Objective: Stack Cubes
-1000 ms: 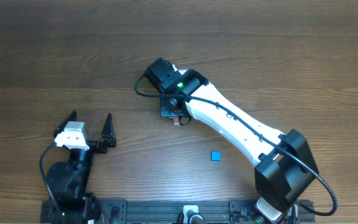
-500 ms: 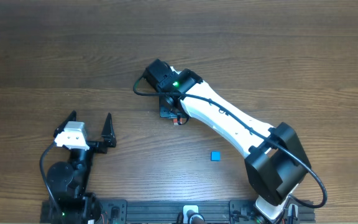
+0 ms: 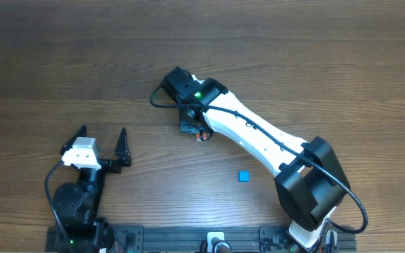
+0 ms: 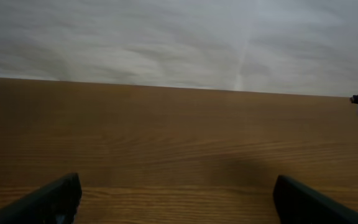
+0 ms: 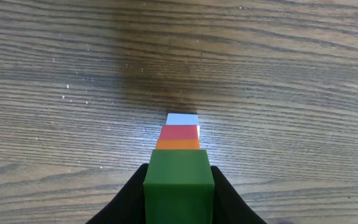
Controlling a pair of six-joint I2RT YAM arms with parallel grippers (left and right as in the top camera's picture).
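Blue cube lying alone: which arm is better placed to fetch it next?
Probably right: the blue cube lies beside that arm, once the right claw frees the green cube. The left claw sits farther.

Robot lab bench, wood-grain tabletop (image 3: 315,56), black base rail (image 3: 167,233), grey wall (image 4: 166,37)

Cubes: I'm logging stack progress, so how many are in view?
5. Four form the column at the right gripper: green cube in its grip, then orange cube, red cube, white cube lowest. A blue cube lies alone on the table. Others may be hidden.
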